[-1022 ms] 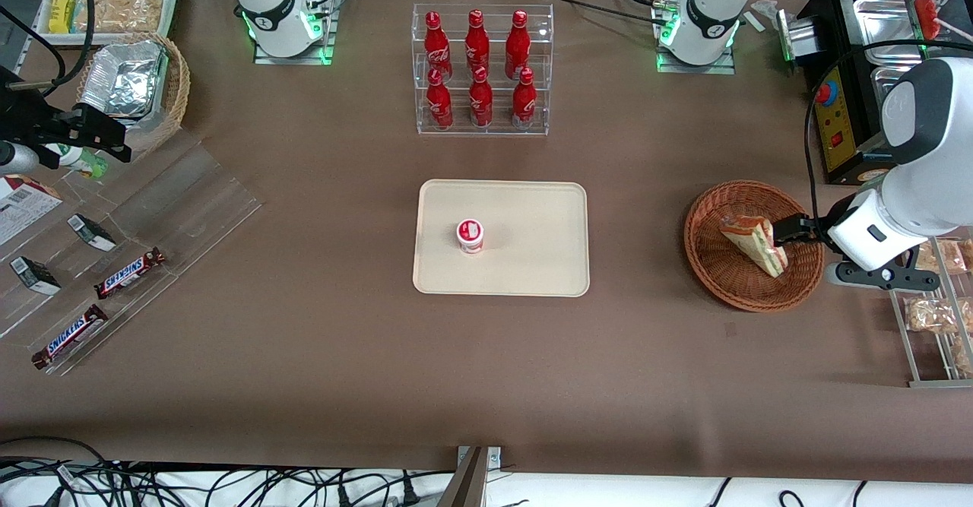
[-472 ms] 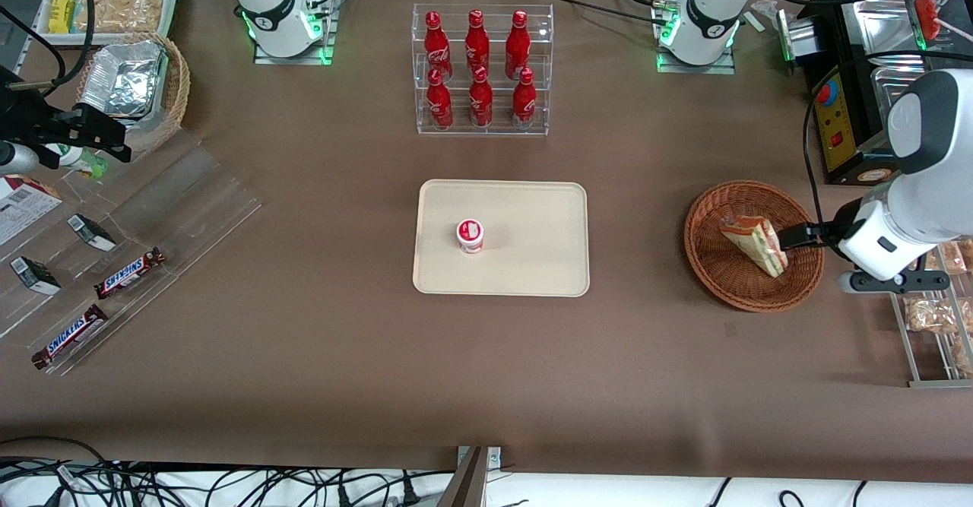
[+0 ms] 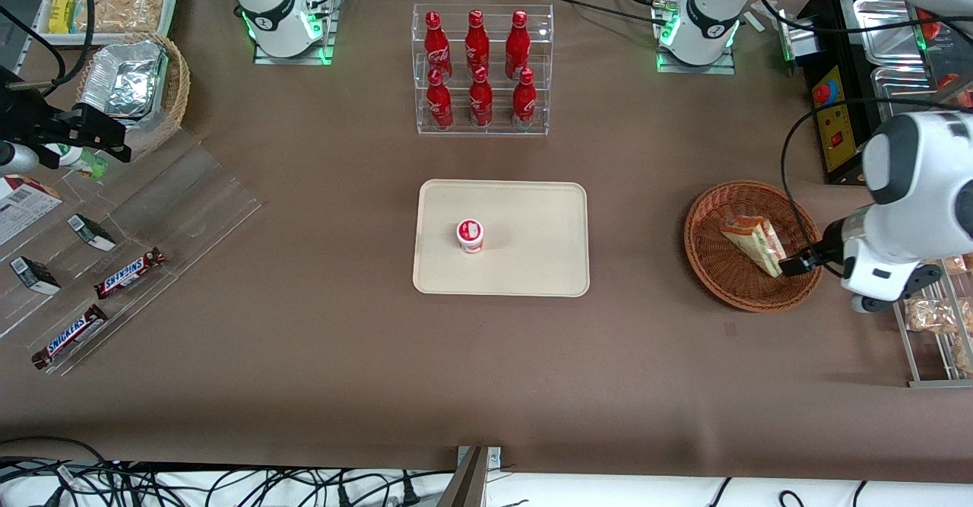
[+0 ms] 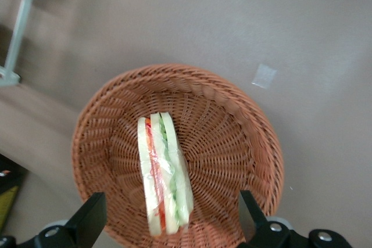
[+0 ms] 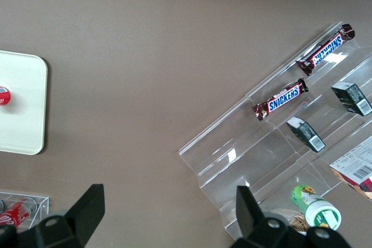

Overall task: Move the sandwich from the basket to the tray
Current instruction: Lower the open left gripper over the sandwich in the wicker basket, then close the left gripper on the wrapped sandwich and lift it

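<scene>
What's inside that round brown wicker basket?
The basket holds one wrapped sandwich, standing on edge with its filling layers showing. The rest of its woven floor shows bare; the patch under the sandwich is covered. The open pincer hovers above it, not touching.

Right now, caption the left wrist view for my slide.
Open tool poised above the wrapped sandwich lying in the wicker basket.

The gripper shows only its two fingertips (spread wide); the picture's edge crops the basket.

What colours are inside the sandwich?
Red and green between pale bread; the sandwich shows best in the left wrist view.
</scene>
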Available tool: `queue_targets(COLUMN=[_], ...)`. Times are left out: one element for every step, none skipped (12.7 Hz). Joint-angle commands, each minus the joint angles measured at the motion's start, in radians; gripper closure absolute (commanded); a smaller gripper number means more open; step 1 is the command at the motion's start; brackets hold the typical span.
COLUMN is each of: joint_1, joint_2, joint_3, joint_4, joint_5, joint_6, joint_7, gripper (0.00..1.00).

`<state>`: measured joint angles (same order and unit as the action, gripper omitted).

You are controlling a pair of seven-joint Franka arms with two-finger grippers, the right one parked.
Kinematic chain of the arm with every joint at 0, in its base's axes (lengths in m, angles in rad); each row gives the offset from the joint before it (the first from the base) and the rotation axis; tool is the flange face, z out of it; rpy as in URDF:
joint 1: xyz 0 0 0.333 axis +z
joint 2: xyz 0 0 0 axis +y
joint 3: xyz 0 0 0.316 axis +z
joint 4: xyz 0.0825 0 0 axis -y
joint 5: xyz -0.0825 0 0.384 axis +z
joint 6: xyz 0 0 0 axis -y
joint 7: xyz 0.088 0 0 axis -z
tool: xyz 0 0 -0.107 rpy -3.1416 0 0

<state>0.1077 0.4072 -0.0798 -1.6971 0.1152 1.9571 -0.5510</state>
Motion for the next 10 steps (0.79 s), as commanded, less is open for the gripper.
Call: queue_targets(joint_1=[0.003,0.003,0.004,0.004,0.004,0.006,0.013,0.024,0.024,0.026], joint_2=[-0.031,-0.031,-0.031,-0.034,-0.044,-0.051,-0.057,-0.059,-0.057,-0.059], joint_3=[0.002,0.002,0.003,0.003,0.005,0.005,0.005,0.002,0.002,0.002], joint_4=[-0.126,-0.159,-0.191,-0.232,-0.271,-0.312,-0.340,-0.361,-0.384,-0.398], joint_5=[0.021,0.024,0.024,0.024,0.024,0.032,0.064,0.095,0.119,0.130], joint_6=[0.092,0.124,0.158,0.196,0.231,0.265,0.288,0.307,0.325,0.335], joint_7=[-0.073,-0.108,-0.124,-0.135,-0.142,-0.148,-0.165,-0.200,-0.220,-0.230], gripper=[0.00,0.00,0.00,0.00,0.00,0.00,0.00,0.00,0.00,0.00])
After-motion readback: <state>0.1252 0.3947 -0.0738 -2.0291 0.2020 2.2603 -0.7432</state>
